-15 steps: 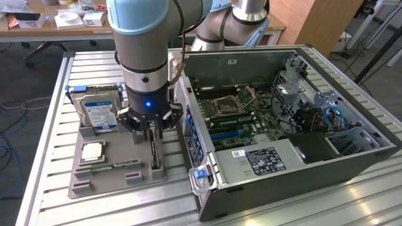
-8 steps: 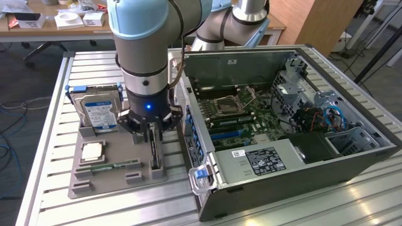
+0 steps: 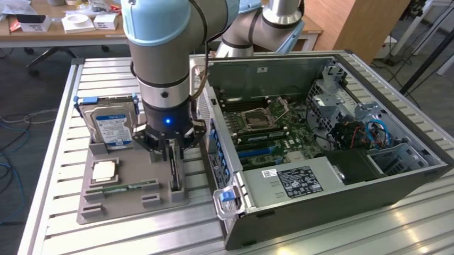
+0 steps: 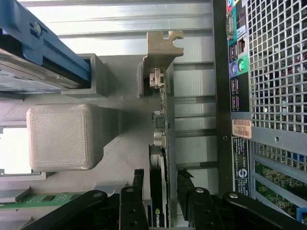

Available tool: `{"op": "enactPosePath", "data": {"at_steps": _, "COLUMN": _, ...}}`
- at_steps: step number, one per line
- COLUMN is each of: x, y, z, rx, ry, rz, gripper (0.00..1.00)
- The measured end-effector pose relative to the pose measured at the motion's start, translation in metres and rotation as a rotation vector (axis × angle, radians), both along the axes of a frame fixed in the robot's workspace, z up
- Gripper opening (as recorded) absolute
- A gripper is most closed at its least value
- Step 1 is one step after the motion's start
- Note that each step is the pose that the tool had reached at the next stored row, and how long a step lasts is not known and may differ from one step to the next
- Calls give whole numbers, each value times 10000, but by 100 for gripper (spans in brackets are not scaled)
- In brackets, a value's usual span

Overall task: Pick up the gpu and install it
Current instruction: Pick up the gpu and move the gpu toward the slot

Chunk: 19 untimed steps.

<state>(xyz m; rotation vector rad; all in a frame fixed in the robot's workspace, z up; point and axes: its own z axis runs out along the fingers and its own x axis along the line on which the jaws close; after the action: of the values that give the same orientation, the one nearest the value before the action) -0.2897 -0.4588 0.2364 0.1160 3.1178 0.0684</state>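
tray (image 3: 124,206): gpu (image 3: 174,172) upright in slot | claw (image 4: 161,176) spread astride gpu

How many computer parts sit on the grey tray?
4: hard drive upright at the far end, CPU lying before it, memory stick nearest the camera, gpu on edge beside the case. The arm may hide others.

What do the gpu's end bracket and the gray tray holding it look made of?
The gpu end bracket: likely sheet metal, dull silver, thin with a folded tab. The gray tray: probably 3D-printed plastic, matte, with fine layer lines on its block.
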Motion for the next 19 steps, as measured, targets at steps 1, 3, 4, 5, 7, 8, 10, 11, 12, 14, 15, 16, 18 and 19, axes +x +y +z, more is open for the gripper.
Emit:
{"op": "enactPosePath", "data": {"at_steps": 1, "x": 0, "y": 0, "z": 0, "rx": -1, "ry": 1, "rz": 12, "gripper": 41}}
{"op": "enactPosePath", "data": {"at_steps": 3, "x": 0, "y": 0, "z": -2, "rx": 0, "ry": 0, "rz": 46, "gripper": 41}}
{"op": "enactPosePath", "data": {"at_steps": 4, "x": 0, "y": 0, "z": -2, "rx": 0, "ry": 0, "rz": 58, "gripper": 41}}
{"op": "enactPosePath", "data": {"at_steps": 5, "x": 0, "y": 0, "z": -2, "rx": 0, "ry": 0, "rz": 63, "gripper": 41}}
{"op": "enactPosePath", "data": {"at_steps": 7, "x": 0, "y": 0, "z": -2, "rx": 1, "ry": 0, "rz": 65, "gripper": 41}}
{"op": "enactPosePath", "data": {"at_steps": 8, "x": 0, "y": 0, "z": -4, "rx": 1, "ry": 0, "rz": 65, "gripper": 41}}
{"op": "enactPosePath", "data": {"at_steps": 10, "x": -5, "y": 1, "z": -12, "rx": 3, "ry": -3, "rz": 68, "gripper": 41}}
{"op": "enactPosePath", "data": {"at_steps": 11, "x": -9, "y": 0, "z": -13, "rx": 1, "ry": -1, "rz": 69, "gripper": 41}}
{"op": "enactPosePath", "data": {"at_steps": 12, "x": -10, "y": 0, "z": -13, "rx": 2, "ry": -1, "rz": 69, "gripper": 41}}
{"op": "enactPosePath", "data": {"at_steps": 14, "x": -10, "y": 0, "z": -13, "rx": 0, "ry": 0, "rz": 70, "gripper": 41}}
{"op": "enactPosePath", "data": {"at_steps": 15, "x": -10, "y": 0, "z": -13, "rx": 0, "ry": 1, "rz": 70, "gripper": 41}}
{"op": "enactPosePath", "data": {"at_steps": 16, "x": -11, "y": 0, "z": -13, "rx": 0, "ry": 0, "rz": 69, "gripper": 41}}
{"op": "enactPosePath", "data": {"at_steps": 18, "x": -11, "y": 0, "z": -13, "rx": 0, "ry": 0, "rz": 69, "gripper": 41}}
{"op": "enactPosePath", "data": {"at_steps": 19, "x": -11, "y": 0, "z": -13, "rx": 1, "ry": 0, "rz": 69, "gripper": 41}}
